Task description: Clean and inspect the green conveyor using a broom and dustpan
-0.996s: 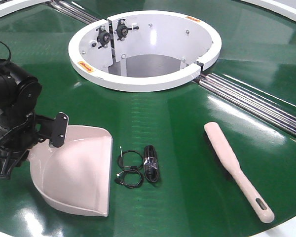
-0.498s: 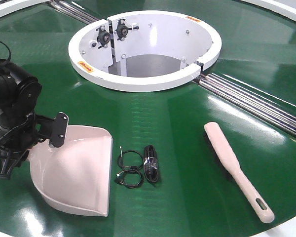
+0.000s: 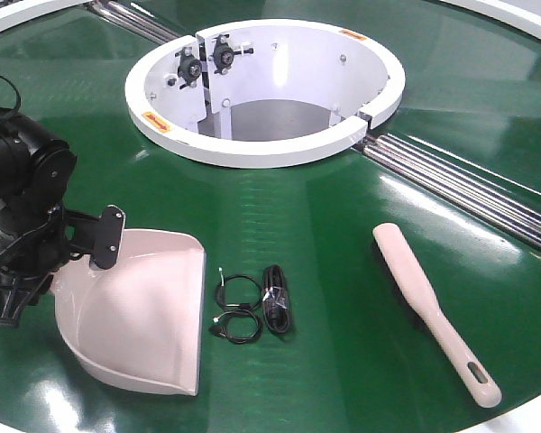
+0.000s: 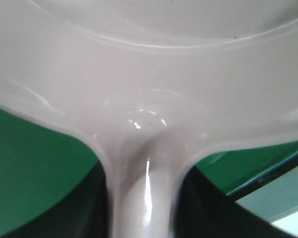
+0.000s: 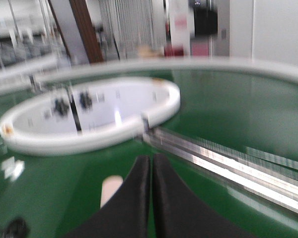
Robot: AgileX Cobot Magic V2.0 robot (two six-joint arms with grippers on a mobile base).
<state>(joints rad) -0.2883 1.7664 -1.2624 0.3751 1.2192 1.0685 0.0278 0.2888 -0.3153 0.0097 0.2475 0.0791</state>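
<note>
The beige-pink dustpan (image 3: 144, 316) lies on the green conveyor (image 3: 343, 298) at the front left, with its flat lip facing right. My left gripper (image 3: 59, 268) is shut on the dustpan's handle (image 4: 144, 198) just behind the scoop; dark jaws press both sides of the handle. The broom (image 3: 415, 284) lies flat at the front right, slotted handle end toward the front edge. My right gripper (image 5: 151, 163) is shut and empty above the belt, out of the front view. The broom's rounded end (image 5: 111, 186) shows just left of its fingers.
A black coiled cable and a bundle (image 3: 252, 302) lie on the belt right of the dustpan's lip. The white-rimmed central opening (image 3: 261, 144) is at the back. Silver roller strips (image 3: 469, 189) run from it to the right. The belt's front edge is near the broom handle.
</note>
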